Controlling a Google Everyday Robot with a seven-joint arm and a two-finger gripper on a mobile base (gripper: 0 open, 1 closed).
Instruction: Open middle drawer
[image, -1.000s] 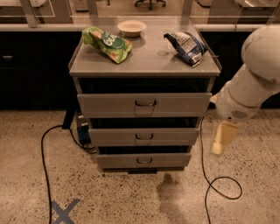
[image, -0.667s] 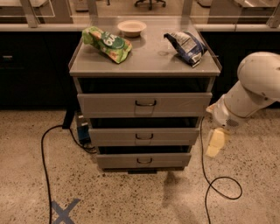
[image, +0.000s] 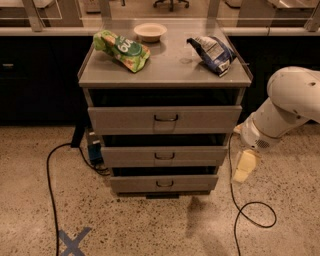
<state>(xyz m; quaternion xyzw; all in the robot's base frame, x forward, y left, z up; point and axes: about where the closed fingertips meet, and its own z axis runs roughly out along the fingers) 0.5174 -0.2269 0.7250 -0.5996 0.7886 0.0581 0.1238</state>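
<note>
The middle drawer (image: 164, 155) is a shallow grey metal drawer with a small dark wire handle (image: 164, 156) at its centre. It sits between a taller top drawer (image: 165, 119) and a bottom drawer (image: 164, 183) in a grey cabinet. All three fronts stand about flush. My gripper (image: 244, 167) hangs to the right of the cabinet, level with the middle and bottom drawers, pointing down and apart from them. The white arm (image: 285, 107) reaches in from the right edge.
On the cabinet top (image: 165, 67) lie a green bag (image: 121, 49), a white bowl (image: 150, 31) and a blue-white bag (image: 212, 52). Black cables (image: 50, 180) run on the speckled floor left and right (image: 252, 207). A blue tape cross (image: 74, 241) marks the floor.
The arm and gripper have moved left and down, closer to the cabinet's right side. The drawers have not moved.
</note>
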